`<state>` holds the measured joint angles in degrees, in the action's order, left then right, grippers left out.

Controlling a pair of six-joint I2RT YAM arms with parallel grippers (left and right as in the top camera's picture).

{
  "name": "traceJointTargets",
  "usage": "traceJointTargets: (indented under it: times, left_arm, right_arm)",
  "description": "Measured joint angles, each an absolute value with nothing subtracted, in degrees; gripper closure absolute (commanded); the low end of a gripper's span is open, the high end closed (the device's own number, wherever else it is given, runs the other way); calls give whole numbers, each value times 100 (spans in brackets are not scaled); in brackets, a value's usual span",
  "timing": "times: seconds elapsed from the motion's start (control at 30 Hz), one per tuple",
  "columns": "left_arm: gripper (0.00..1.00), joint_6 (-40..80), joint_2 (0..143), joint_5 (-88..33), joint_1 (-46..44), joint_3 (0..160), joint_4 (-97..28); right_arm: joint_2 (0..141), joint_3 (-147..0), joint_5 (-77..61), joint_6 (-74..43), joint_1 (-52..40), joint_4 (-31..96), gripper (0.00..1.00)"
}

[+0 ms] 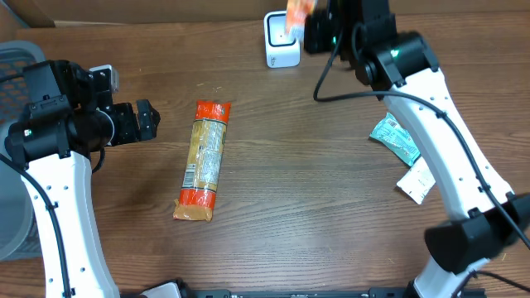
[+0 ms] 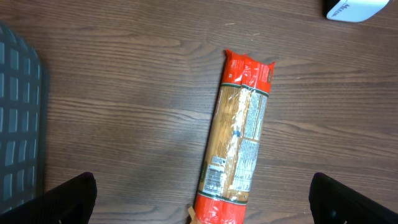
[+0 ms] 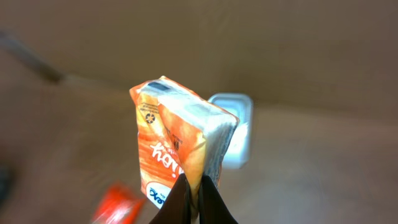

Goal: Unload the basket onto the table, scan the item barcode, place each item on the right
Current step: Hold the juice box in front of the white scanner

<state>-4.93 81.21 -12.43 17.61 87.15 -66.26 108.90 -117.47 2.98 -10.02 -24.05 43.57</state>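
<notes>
Wood tabletop (image 1: 273, 207) is spanning the frame. At left, the left fingers (image 2: 68, 198) are gaping wide, empty. Pasta (image 1: 204, 161) is lying at centre. At upper centre, the right fingers (image 3: 177, 202) are pinching the edge of the orange pack (image 3: 177, 143), likely soft and light, by the scanner (image 1: 281, 51).

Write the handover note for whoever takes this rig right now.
The left tool is open and empty, hovering left of the pasta pack, which lies flat on the table.
The right tool is shut on the orange packet, held up by the scanner at the far edge.
A green sachet and a white sachet lie on the right side.
Done: packet lifted to the scanner.
Left: the pictures do not show whether it has scanned, so confirm that.
</notes>
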Motion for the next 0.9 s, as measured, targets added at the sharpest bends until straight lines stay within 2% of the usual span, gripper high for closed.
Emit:
traceJointTargets:
  times: [0.17, 0.27, 0.63, 0.9]
  left_arm:
    - [0, -493, 8121, -1245, 1761, 8715, -6626]
    - [0, -493, 8121, -1245, 1761, 8715, -6624]
    - [0, -493, 8121, -1245, 1761, 8715, -6624]
    - [0, -493, 8121, -1245, 1761, 8715, -6624]
  right_arm:
    - [11697, -12103, 1608, 73, -2639, 3511, 96]
    - [12344, -12103, 2163, 1225, -2851, 2862, 96]
    - [13557, -12079, 2840, 4659, -3020, 1549, 96]
    - [13854, -12079, 2908, 5443, -2991, 1382, 96]
